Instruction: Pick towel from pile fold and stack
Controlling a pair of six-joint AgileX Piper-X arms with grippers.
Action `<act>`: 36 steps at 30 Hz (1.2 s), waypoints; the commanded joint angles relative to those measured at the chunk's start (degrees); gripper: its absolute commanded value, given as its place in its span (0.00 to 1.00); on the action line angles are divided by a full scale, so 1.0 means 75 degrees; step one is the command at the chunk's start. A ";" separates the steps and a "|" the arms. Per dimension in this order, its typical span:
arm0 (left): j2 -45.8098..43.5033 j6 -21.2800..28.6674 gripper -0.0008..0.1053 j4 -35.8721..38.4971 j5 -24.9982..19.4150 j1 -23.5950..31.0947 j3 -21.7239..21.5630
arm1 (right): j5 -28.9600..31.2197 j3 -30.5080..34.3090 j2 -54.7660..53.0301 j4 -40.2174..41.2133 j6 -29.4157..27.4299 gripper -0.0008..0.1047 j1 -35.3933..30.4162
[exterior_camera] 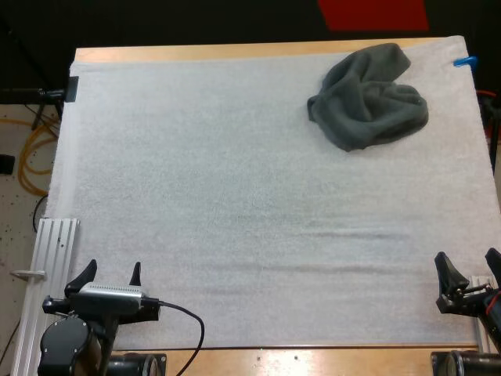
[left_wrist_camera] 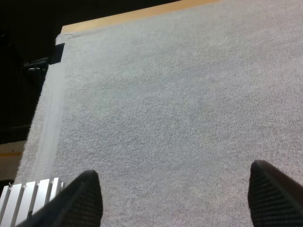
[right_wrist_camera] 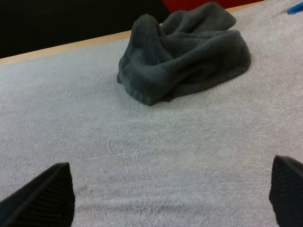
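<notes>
We list: crumpled towel point(exterior_camera: 368, 98), corners buried in its own folds; right gripper point(exterior_camera: 466, 256), outer finger cut off at the high view's right edge.

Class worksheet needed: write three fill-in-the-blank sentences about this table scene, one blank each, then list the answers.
1. The towel lies ____, not folded, on the mat.
2. The left gripper and right gripper both stand ____, gripping nothing.
3. The towel lies on the ____ arm's side of the mat.
Missing words: crumpled; open; right.
</notes>
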 commanded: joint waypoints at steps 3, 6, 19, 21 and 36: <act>-0.1071 -0.0012 0.60 -0.0087 0.0047 -0.0010 -0.0037 | -0.0008 -0.0016 -0.0283 -0.0009 -0.0087 0.77 -0.0007; -0.1055 0.0002 0.60 -0.0107 0.0139 -0.0010 -0.0037 | -0.0008 -0.0016 -0.0265 0.0006 -0.0087 0.77 -0.0007; 0.1197 0.0363 0.60 -0.0158 0.1906 -0.0066 -0.1570 | -0.0526 -0.1472 0.1447 0.0354 -0.0140 0.77 -0.0007; 0.1825 0.0362 0.60 -0.0189 0.2439 -0.0195 -0.1961 | -0.1108 -0.1818 0.1950 0.0356 -0.0140 0.77 -0.0007; 0.4258 0.0341 0.60 -0.0748 0.4081 -0.1664 -0.2837 | -0.3419 -0.2381 0.5204 -0.1400 0.0378 0.77 -0.0007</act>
